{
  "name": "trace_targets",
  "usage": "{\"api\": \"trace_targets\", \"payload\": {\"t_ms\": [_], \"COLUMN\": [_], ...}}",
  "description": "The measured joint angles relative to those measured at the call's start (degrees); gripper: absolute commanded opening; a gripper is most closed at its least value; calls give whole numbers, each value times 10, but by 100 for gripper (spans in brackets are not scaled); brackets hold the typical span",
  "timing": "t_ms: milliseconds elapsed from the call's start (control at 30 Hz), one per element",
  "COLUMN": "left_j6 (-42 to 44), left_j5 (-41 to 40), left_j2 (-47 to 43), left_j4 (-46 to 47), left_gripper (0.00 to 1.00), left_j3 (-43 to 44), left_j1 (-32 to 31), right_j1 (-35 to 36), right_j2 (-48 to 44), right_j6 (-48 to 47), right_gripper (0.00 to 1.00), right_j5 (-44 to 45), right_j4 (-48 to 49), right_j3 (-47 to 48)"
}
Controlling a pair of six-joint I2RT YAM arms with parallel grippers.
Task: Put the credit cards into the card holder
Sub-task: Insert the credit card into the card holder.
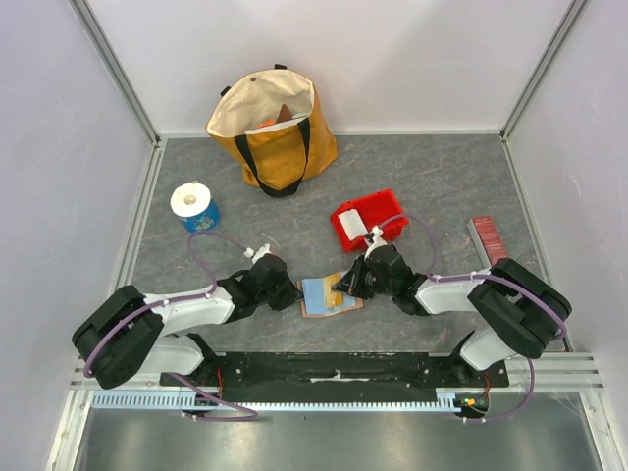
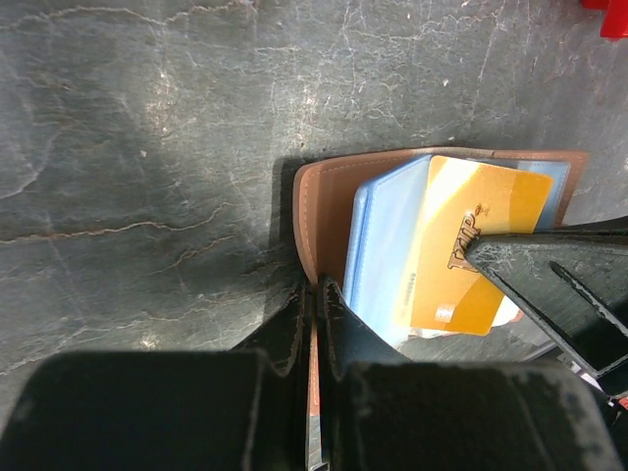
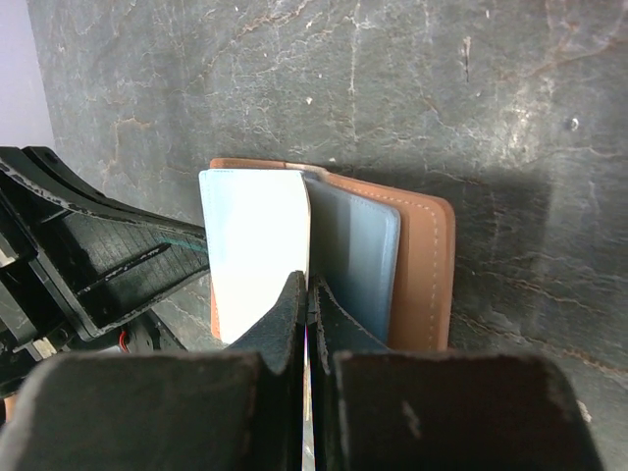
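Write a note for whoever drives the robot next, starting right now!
Left gripper: jaws shut on the edge of the tan card holder, which lies open on the table.
Right gripper: jaws shut on the yellow credit card, which lies across the holder's blue pockets.
Done: holder open and held; yellow card at the holder.
Left: I cannot tell whether the card sits in a pocket; push it in, then let go. No other cards clearly in view.

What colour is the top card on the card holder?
The card is golden yellow, clearest in the left wrist view.
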Motion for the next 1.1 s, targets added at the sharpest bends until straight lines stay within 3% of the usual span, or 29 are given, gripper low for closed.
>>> {"api": "trace_targets", "payload": {"t_ms": [600, 733, 933, 1100], "left_j6": [-6, -5, -1, 2], "left_j5": [-3, -3, -6, -11], "left_j2": [15, 14, 11, 1], "left_j4": [15, 14, 9, -6], "left_gripper": [2, 2, 2, 2], "left_j3": [6, 7, 7, 7], "left_j1": [0, 0, 0, 0], "right_j1": [-1, -3, -4, -4], "right_j2": [28, 40, 9, -45], "right_j6": [13, 12, -7, -34], "right_gripper": [1, 8, 46, 48], "right_j5": [-52, -66, -42, -3], "right_j4": [31, 34, -29, -104], "right_j3": [-2, 5, 8, 16]}}
